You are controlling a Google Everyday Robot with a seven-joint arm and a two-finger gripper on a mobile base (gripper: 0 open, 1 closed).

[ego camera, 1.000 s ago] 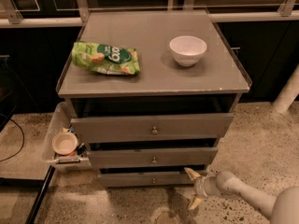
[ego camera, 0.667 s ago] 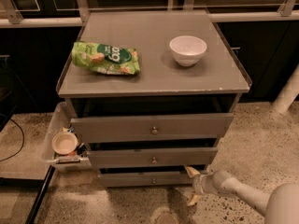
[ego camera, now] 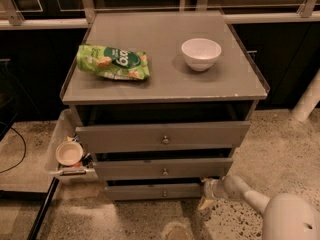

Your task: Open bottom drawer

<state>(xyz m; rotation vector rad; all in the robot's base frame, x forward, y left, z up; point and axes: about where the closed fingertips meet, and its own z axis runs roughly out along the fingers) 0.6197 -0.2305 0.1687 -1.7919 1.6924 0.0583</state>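
Observation:
The bottom drawer (ego camera: 155, 191) is the lowest and narrowest grey front of the cabinet, with a small round knob (ego camera: 164, 193) at its centre. It stands slightly out, as do the two drawers above it. My gripper (ego camera: 206, 196) is low at the right end of the bottom drawer front, right by its corner and close to the floor. The white arm (ego camera: 280, 215) comes in from the bottom right.
On the cabinet top (ego camera: 165, 79) lie a green snack bag (ego camera: 113, 62) and a white bowl (ego camera: 201, 53). A clear tray (ego camera: 59, 154) with a small white dish (ego camera: 69, 152) stands on the floor at the cabinet's left side. A white post (ego camera: 307, 100) stands at right. The floor is speckled stone.
The gripper has edged slightly left, closer to the right end of the bottom drawer. The drawers have not visibly moved.

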